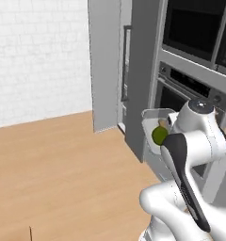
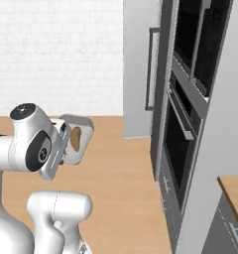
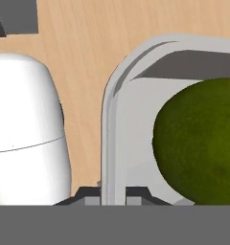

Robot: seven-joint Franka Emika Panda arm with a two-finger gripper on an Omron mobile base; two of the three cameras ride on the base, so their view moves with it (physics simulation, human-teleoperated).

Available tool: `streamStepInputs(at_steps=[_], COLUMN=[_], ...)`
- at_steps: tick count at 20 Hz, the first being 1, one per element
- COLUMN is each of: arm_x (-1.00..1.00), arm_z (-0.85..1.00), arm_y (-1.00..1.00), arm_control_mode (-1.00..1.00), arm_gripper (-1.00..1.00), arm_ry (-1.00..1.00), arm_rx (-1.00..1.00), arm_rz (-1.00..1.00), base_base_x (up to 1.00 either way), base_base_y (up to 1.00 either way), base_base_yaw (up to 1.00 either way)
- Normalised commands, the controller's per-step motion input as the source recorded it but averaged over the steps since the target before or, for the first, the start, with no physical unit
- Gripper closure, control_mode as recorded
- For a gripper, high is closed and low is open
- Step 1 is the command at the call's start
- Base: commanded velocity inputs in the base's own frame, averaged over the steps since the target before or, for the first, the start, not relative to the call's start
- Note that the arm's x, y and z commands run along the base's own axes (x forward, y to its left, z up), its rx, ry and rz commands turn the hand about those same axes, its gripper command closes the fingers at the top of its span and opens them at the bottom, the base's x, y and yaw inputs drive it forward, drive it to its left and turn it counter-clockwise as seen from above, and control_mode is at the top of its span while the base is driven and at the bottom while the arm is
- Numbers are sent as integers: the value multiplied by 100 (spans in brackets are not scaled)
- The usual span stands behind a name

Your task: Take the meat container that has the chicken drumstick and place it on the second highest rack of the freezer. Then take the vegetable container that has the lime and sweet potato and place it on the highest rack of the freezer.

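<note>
The gripper (image 3: 112, 194) is clamped on the rim of the vegetable tray (image 3: 109, 124) at bottom centre, carrying it level so the lime (image 3: 198, 143) stays inside; the sweet potato (image 2: 76, 138) lies in it too.

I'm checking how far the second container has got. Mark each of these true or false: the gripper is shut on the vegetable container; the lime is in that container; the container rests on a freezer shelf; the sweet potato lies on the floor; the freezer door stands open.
1. The gripper is shut on the vegetable container. True.
2. The lime is in that container. True.
3. The container rests on a freezer shelf. False: it is held in the air above the wooden floor, apart from the freezer.
4. The sweet potato lies on the floor. False: it sits inside the held container.
5. The freezer door stands open. True.
</note>
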Motion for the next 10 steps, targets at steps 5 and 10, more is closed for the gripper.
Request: streamStepInputs(at_steps=[5,10], arm_x=[0,0], arm_z=[0,0], arm_y=[0,0], arm_control_mode=[100,100], arm_gripper=[100,100], arm_ry=[0,0], arm_rx=[0,0], arm_rz=[0,0], base_base_x=[100,100], base_base_y=[12,0], base_base_yaw=[4,-11])
